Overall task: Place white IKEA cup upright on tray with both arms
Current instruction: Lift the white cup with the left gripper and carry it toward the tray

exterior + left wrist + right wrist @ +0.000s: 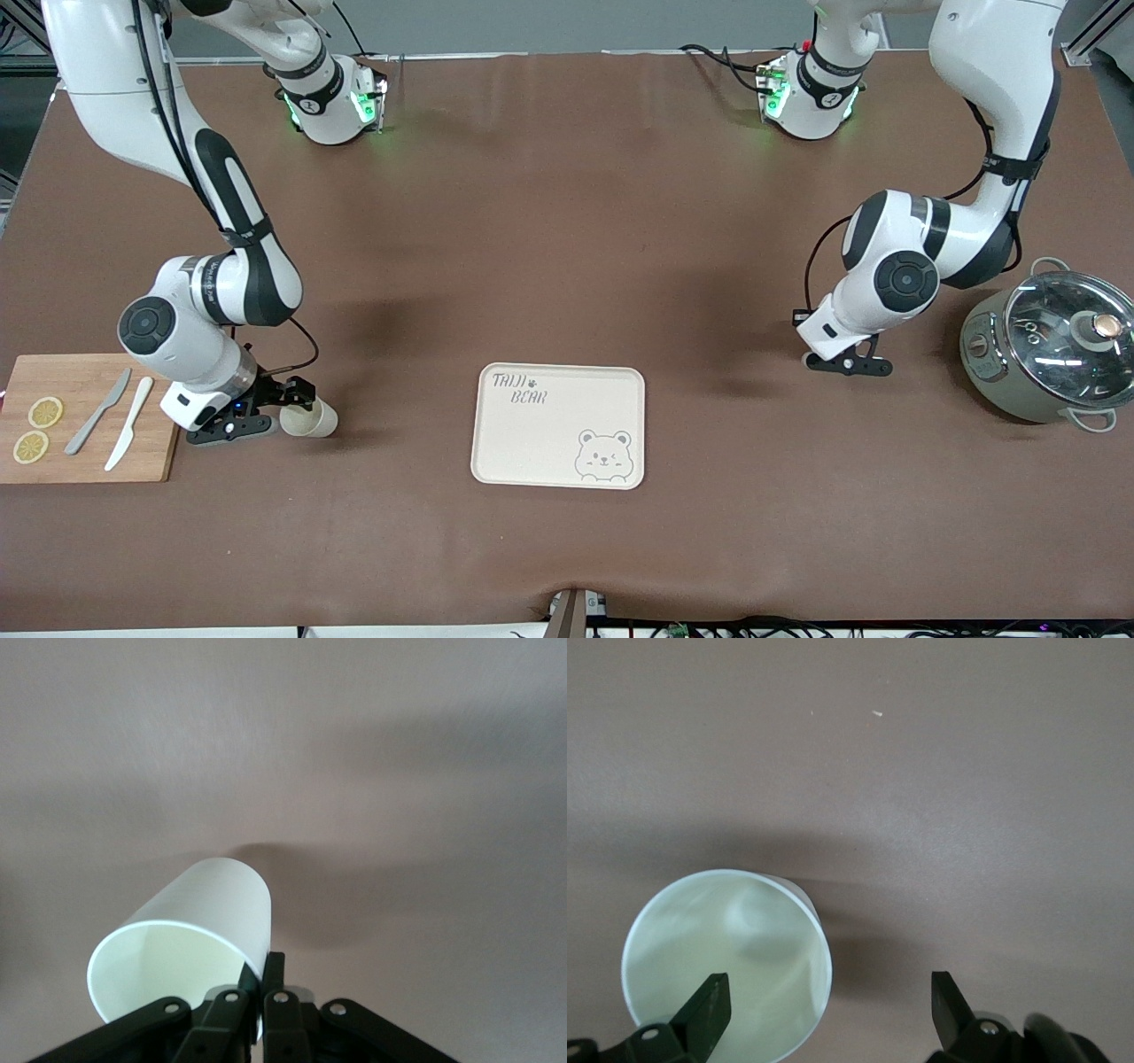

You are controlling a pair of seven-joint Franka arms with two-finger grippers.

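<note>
White IKEA cup [309, 418] — standing upright at the right arm's end, beside the cutting board [84, 416]. Right gripper [285, 408] is spread at its mouth. Left gripper [848, 363] by the pot [1045, 350] pinches a cup rim [252, 967] in its wrist view. Grasp stage — next, likely clamp, lift, upright onto the tray [532, 443].

cup [310, 418]: smooth matt plastic | table [567, 266]: matt brown | board [84, 416]: wood
</note>
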